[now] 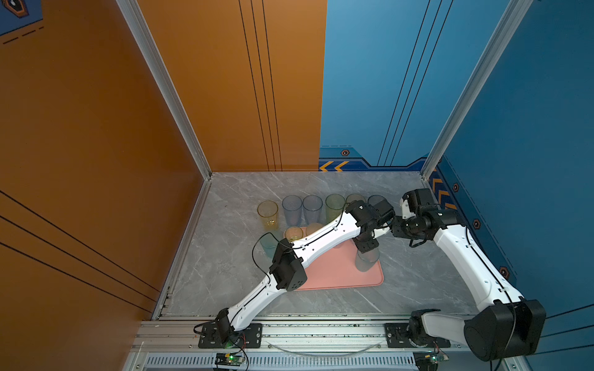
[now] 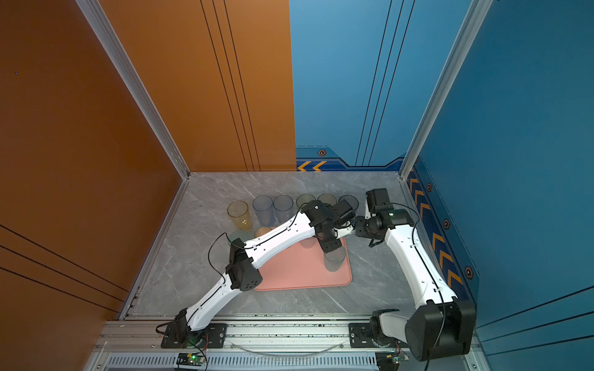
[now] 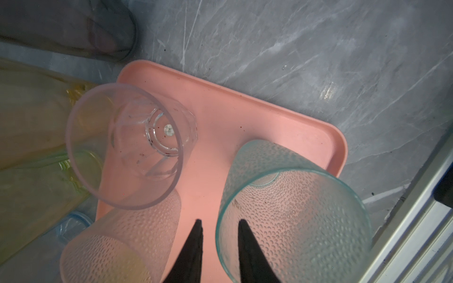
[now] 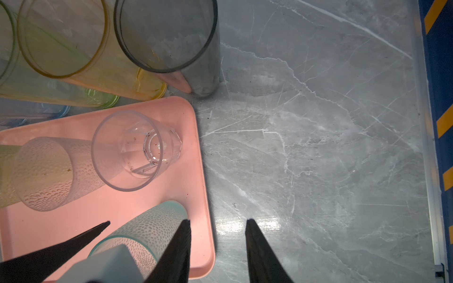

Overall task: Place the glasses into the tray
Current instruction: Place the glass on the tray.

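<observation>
The pink tray (image 1: 337,276) (image 3: 245,117) lies mid-table. On it stand a smooth clear glass (image 3: 125,147) (image 4: 127,149), a dimpled clear tumbler (image 3: 122,245) (image 4: 44,174) and a dimpled teal-rimmed tumbler (image 3: 294,220) (image 1: 366,261) (image 2: 334,260). My left gripper (image 3: 220,221) (image 1: 366,247) hangs over the teal tumbler, open. One finger is inside its rim and one outside, with a gap on each side of the wall. My right gripper (image 4: 217,220) is open and empty over the bare table beside the tray's edge (image 4: 208,196).
Several tall glasses stand in a row behind the tray, from yellow (image 1: 267,213) to grey (image 1: 376,199) (image 4: 166,36). A short teal glass (image 1: 268,244) sits left of the tray. The two wrists are close together. The blue striped wall (image 4: 438,122) bounds the right side.
</observation>
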`<action>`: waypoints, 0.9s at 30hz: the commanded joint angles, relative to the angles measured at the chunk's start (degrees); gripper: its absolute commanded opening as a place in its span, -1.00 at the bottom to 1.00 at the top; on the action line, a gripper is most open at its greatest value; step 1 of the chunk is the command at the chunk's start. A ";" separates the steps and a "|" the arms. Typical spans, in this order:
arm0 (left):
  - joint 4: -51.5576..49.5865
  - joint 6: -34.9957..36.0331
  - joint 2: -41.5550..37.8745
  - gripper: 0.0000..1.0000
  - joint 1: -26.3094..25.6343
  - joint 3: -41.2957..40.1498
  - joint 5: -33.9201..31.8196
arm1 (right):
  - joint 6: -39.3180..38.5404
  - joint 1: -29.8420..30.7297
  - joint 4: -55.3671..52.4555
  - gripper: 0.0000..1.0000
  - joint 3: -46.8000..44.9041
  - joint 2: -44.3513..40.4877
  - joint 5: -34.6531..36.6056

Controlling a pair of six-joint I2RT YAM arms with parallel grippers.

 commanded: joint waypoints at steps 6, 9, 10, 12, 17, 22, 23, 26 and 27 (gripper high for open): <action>0.64 -0.31 -3.50 -0.45 0.68 0.05 0.26 | -0.55 -0.47 -0.99 -0.27 -0.52 -4.07 -2.82; 1.09 -0.40 -4.82 -0.45 0.94 -0.67 -0.11 | -0.60 -1.00 -1.34 -0.26 -0.78 -5.64 -3.61; 1.19 -0.40 -5.18 -0.45 0.99 -0.83 -0.11 | -0.60 -1.11 -1.52 -0.26 -0.90 -6.05 -3.72; 1.45 -0.40 -5.92 -0.44 1.24 -1.11 -0.11 | -0.60 -1.13 -2.04 -0.26 -0.95 -6.75 -3.98; 1.47 -0.53 -8.71 -0.46 1.94 -1.70 -0.38 | -0.68 -1.22 -3.11 -0.27 -1.60 -8.19 -5.94; 3.97 -1.84 -16.32 -0.56 5.71 -7.69 0.46 | -0.86 -0.75 -3.68 -0.35 -2.99 -9.90 -12.18; 5.67 -2.50 -18.86 -0.57 6.92 -10.77 0.99 | -0.95 -0.52 -3.97 -0.38 -3.32 -10.24 -13.33; 13.21 -4.78 -28.13 -0.59 11.04 -23.36 2.35 | -1.08 1.07 -5.83 -0.45 -3.99 -11.01 -14.48; 16.05 -5.70 -31.35 -0.60 12.43 -27.79 2.88 | -0.96 1.67 -6.46 -0.45 -4.21 -11.33 -14.32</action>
